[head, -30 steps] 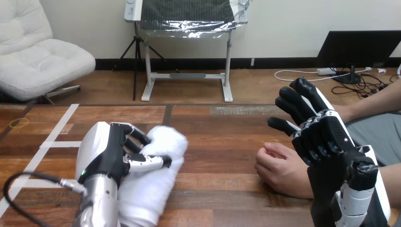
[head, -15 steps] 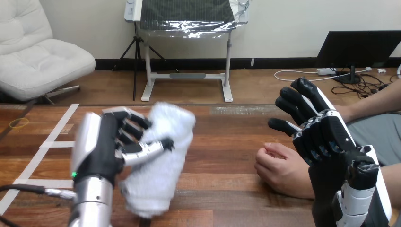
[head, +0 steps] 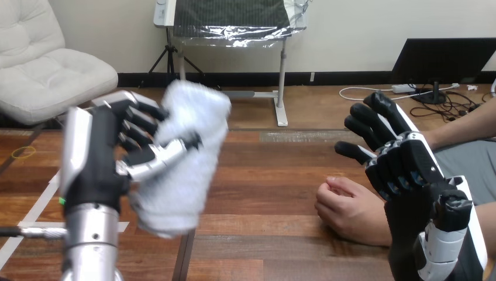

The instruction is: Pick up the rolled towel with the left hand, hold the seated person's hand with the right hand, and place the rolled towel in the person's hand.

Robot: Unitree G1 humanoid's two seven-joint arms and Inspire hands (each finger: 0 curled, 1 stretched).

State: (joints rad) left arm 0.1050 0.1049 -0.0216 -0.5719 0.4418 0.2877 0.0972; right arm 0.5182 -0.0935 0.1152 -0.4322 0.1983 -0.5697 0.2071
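My left hand is shut on the white rolled towel and holds it upright, well above the table, at the view's left. The thumb crosses the towel's front and the fingers wrap its left side. The person's hand rests loosely curled on the table at the right. My right hand hovers open just right of it, fingers spread and pointing up and away. I see no contact between my right hand and the person's hand.
White tape lines mark the wooden table at the left. A yellow rubber band lies near the far left edge. The person's forearm shows at the right edge.
My left hand has lifted the rolled towel off the table and raised it upward and slightly left. My right hand and the person's hand have hardly moved.
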